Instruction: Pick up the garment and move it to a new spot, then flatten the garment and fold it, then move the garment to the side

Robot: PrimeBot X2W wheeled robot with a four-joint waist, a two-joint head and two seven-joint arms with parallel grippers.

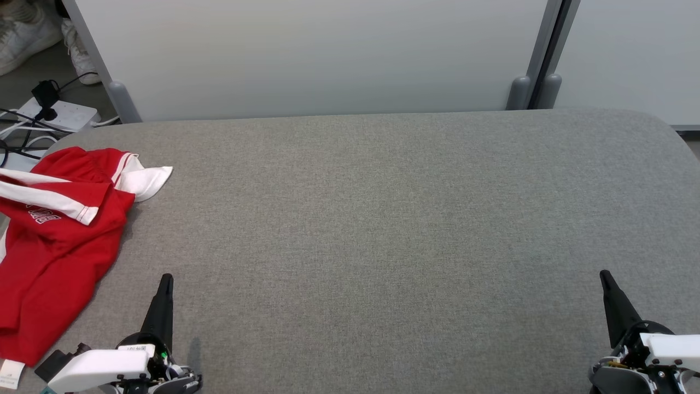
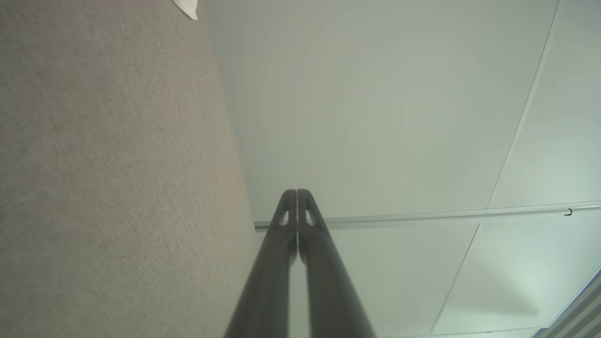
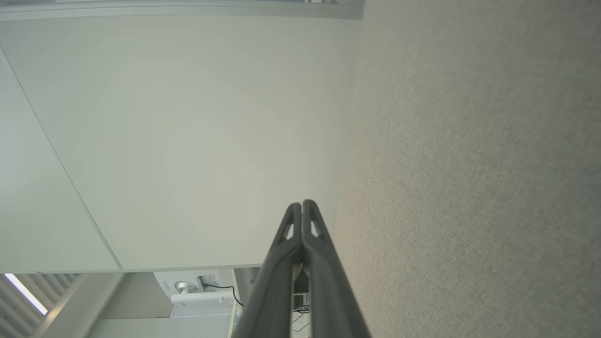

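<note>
1. My left gripper (image 1: 165, 280) is low over the table (image 1: 383, 219), near edge, jaws pressed together, holding nothing. Risk: if I reach in without opening them I just push cloth instead of pinching it.
2. My right gripper (image 1: 606, 275) is at the near right, also fully closed and empty, well apart from the shirt (image 1: 60, 246). Risk: a long reach across, and the arms could cross or bump if both go left.
3. The shirt is red with white trim, crumpled at the table's left end, just beside the left gripper. It runs out of the picture on the left, so I cannot tell if it overhangs the edge. Risk: a tug the wrong way could slide it off the table.
4. The layers are bunched and folded over each other. Risk: I pinch one layer or a hem only, and it lifts twisted, which makes it hard to flatten.
5. The white sleeve (image 1: 146, 180) lies loose at the far side. Risk: it tucks under when I drag the shirt.
6. A power strip (image 1: 63, 115) and cables lie on the floor beyond the far left corner. Risk: a fallen shirt snags there.
</note>
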